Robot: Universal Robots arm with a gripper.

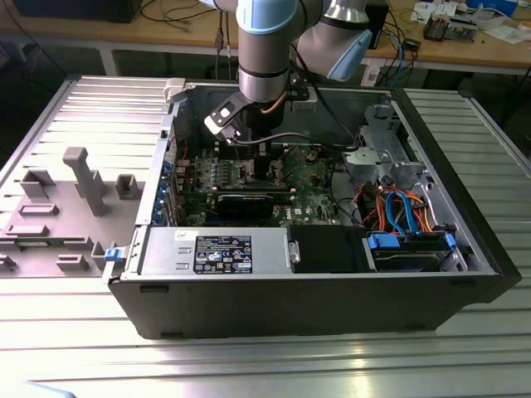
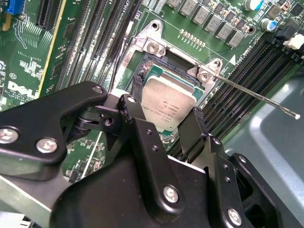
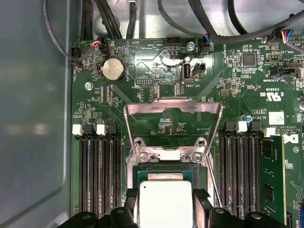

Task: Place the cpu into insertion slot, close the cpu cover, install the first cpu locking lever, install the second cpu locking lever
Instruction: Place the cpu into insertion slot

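Squarely within the claw [image 3: 166, 196], the cpu [image 3: 165, 205].

cpu [image 2: 168, 102] — at insertion slot [image 2: 159, 64]

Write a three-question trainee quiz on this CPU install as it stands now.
1. True or false: the cpu cover is closed over the insertion slot.
2. What is the gripper shut on? A the cpu; B a memory stick; C a cable.
3. Name the round silver part on the green circuit board.
Key: 1 false, the cover stands open. 2 A. 3 coin cell battery.
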